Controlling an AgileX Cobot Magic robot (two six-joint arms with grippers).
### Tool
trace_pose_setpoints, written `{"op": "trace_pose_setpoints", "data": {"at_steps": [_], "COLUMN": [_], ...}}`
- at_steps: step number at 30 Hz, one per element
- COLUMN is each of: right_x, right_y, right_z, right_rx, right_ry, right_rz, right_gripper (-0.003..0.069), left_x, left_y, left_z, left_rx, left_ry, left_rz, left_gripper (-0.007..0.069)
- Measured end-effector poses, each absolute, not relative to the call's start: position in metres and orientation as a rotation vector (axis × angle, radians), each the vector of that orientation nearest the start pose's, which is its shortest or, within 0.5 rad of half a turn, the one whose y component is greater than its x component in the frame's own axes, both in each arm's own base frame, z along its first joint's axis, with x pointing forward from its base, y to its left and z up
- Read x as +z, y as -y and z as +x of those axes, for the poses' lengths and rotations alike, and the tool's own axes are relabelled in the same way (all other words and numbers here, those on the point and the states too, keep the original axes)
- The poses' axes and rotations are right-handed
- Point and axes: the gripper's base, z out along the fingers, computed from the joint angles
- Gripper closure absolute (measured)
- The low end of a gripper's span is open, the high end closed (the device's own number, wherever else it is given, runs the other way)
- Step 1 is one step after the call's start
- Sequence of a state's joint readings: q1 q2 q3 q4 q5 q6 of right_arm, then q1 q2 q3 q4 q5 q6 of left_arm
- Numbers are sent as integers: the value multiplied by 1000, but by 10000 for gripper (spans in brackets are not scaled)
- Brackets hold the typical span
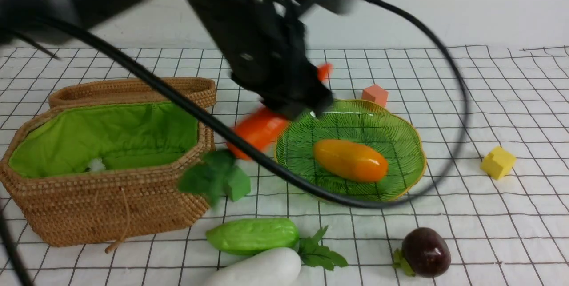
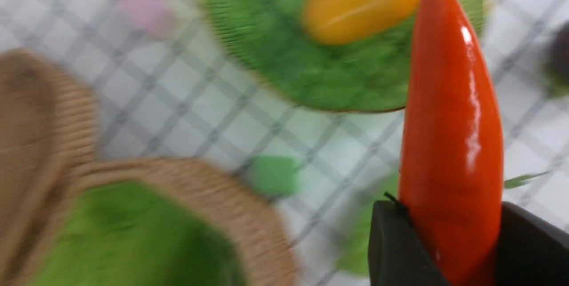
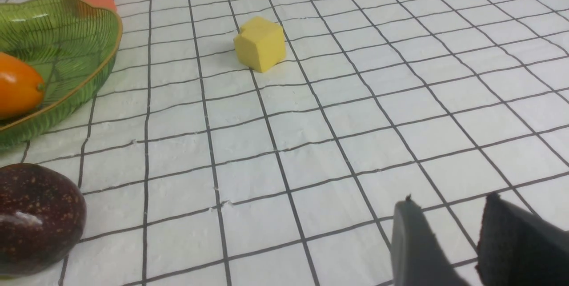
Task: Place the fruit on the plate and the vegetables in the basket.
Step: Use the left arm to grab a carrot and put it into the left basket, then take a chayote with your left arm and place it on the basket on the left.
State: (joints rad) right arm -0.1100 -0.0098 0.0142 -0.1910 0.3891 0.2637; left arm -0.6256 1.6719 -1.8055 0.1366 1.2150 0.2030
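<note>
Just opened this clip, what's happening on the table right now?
The left tool is shut on the carrot, held in the air between the plate and the open basket, blurred by motion. The mango lies on the plate. The cucumber, the white vegetable and the purple fruit lie on the checked cloth nearer the robot, not yet sorted. The right tool is open and empty above the cloth.

My left arm comes in from the upper left of the front view to centre frame, heavily motion-blurred. Left gripper [image 1: 295,110] points down and away, both fingers [image 2: 391,246] clamped on the carrot [image 2: 449,99], held around its middle. Right gripper [image 3: 449,208] sits lower right in its wrist view, angled downward; narrow gap between the fingers, so probably slightly open.
</note>
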Motion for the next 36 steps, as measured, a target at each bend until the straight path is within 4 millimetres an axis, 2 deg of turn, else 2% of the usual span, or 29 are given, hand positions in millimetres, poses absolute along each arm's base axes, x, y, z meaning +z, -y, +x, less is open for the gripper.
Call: {"op": "trace_pose_setpoints", "data": {"at_steps": [3,4,6,7,10,11,14,15,16,17,18,19,20,21,22,26,27,28,29,31,33,34,36], "right_x": [175,175,175,175,175,175,175,175,175,175,175,175,175,175,175,175,175,175,175,175,175,175,175], "right_y": [12,12,12,12,12,12,12,12,12,12,12,12,12,12,12,12,12,12,12,12,12,12,12], "right_z": [51,51,51,51,51,51,51,51,51,51,51,51,51,51,51,51,51,51,51,51,51,51,51], "right_rx": [-83,-83,-83,-83,-82,-82,-82,-82,-82,-82,-82,-82,-82,-82,-82,-82,-82,-82,-82,-82,-82,-82,-82], "right_ry": [-1856,-1856,-1856,-1856,-1856,-1856,-1856,-1856,-1856,-1856,-1856,-1856,-1856,-1856,-1856,-1856,-1856,-1856,-1856,-1856,-1856,-1856,-1856], "right_rz": [233,233,233,233,235,235,235,235,235,235,235,235,235,235,235,235,235,235,235,235,235,235,235], "right_gripper": [421,421,421,421,421,421,421,421,421,421,421,421,421,421,421,421,421,421,421,421,421,421,421], "left_x": [407,407,394,394,355,353,323,314,304,299,297,295,294,292,294,315,336,347,351,369,373,369,353], "left_y": [151,148,115,113,82,80,68,66,65,65,65,65,65,66,67,72,81,88,89,114,135,151,169], "left_z": [315,317,340,341,372,373,386,388,390,389,388,388,387,386,384,370,355,345,341,318,304,296,292], "left_rx": [246,257,349,353,396,397,402,401,398,395,391,386,382,364,346,229,100,26,13,-159,-258,-308,-340], "left_ry": [-2309,-2310,-2334,-2335,-2432,-2438,-2495,-2505,-2511,-2516,-2522,-2529,-2532,-2544,-2546,-2513,-2465,-2431,-2415,-2336,-2291,-2277,-2288], "left_rz": [1088,1091,1120,1118,1093,1094,1087,1089,1097,1103,1107,1110,1110,1110,1103,1051,1027,1038,1045,1129,1199,1253,1327], "left_gripper": [370,370,370,370,370,370,368,351,290,202,160,86,73,-6,-26,-43,-39,-33,-30,-12,2,12,19]}}
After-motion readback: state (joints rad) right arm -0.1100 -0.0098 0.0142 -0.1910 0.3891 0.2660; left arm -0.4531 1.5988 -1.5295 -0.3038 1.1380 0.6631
